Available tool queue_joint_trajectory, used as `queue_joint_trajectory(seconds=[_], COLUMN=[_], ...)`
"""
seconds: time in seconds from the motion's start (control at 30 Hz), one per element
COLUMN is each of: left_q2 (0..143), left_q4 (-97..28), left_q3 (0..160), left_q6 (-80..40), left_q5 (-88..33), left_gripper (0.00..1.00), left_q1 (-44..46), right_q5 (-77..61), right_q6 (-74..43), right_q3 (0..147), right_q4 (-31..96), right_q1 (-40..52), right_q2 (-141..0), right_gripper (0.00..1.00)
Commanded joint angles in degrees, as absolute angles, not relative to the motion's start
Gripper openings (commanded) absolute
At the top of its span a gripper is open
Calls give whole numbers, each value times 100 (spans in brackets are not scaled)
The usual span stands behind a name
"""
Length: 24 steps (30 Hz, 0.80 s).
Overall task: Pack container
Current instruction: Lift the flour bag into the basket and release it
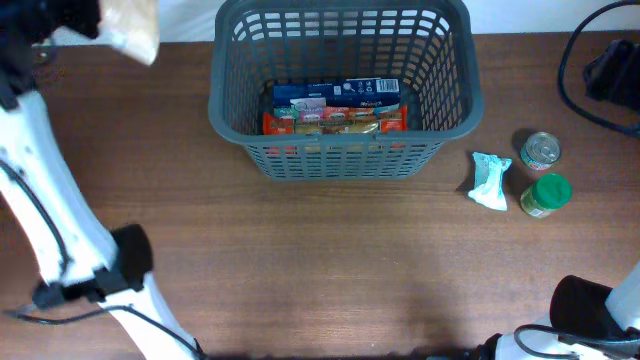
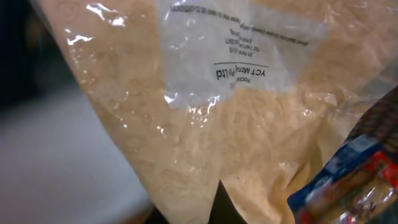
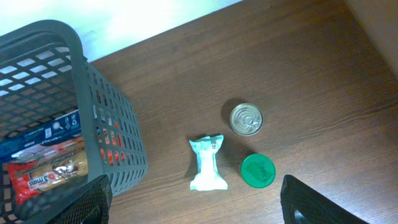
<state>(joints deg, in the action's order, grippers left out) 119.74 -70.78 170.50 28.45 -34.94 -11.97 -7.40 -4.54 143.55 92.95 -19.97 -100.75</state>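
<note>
Nearest the robot, the right arm [image 1: 590, 312] shows in the overhead view as a dark joint and white link at the near right corner of the table [image 1: 320, 260], and a dark hand at the far right edge. Its wrist view looks down from well above the wood. The right hand [image 3: 194, 193] is spread wide and holds nothing, one dark finger at each lower corner of that view.

Left of the right hand lie three small things close together. A green-lidded jar [image 1: 546, 195] stands upright, a crumpled pale green and white packet [image 1: 490, 180] lies just to its left, and a tin can [image 1: 540, 150] stands just behind the jar, apart from it.

Left of these, toward the far middle of the table, sits the container [image 1: 345, 160], a dark grey basket with slotted sides. Inside it, on the bottom, a blue box [image 1: 340, 92] lies flat against the far side. Orange and red packets [image 1: 335, 122] lie in front of it, against the near wall.

The left arm [image 1: 40, 220] rises from the near left edge and reaches along the left side to the far left corner. There the left hand [image 1: 98, 22] is raised and grips a clear bag of pale beige grain [image 2: 205, 143], left of the container and outside its rim. In the left wrist view the bag hangs close and fills the frame, hiding all but the tips of the fingers. A printed label shows upside down near the bag's top.
</note>
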Motion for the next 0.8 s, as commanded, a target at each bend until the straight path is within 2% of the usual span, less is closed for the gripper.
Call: queue_joint_trajectory(seconds=[0.0,0.2,0.37,0.53,0.77], left_q2=[11633,11832,12313,12785,13437], left_q4=[-7030,-7371,-7400,-7402,-7402], left_q3=[17264,16936,16112,15305,14713], left_q6=[4066,5260,5347,5120,4838], left_q5=[-3282,-1949,-279,-14,261], left_gripper=[2,2,2,2,2], left_q1=[-196,1638,2611,2989,3022], right_q5=[-731,-729,-729,-729,-731], right_q6=[-497,-493,-493,-495,-499], right_q3=[14339,14339,14339,14339,14339], right_q4=[9277,9282,9349,9391,9415], right_q1=[-2027,-2027,-2027,-2027,-2027], right_q2=[-10106,-10106,-10106,-10106,-10106], right_gripper=[81,81,82,81,81])
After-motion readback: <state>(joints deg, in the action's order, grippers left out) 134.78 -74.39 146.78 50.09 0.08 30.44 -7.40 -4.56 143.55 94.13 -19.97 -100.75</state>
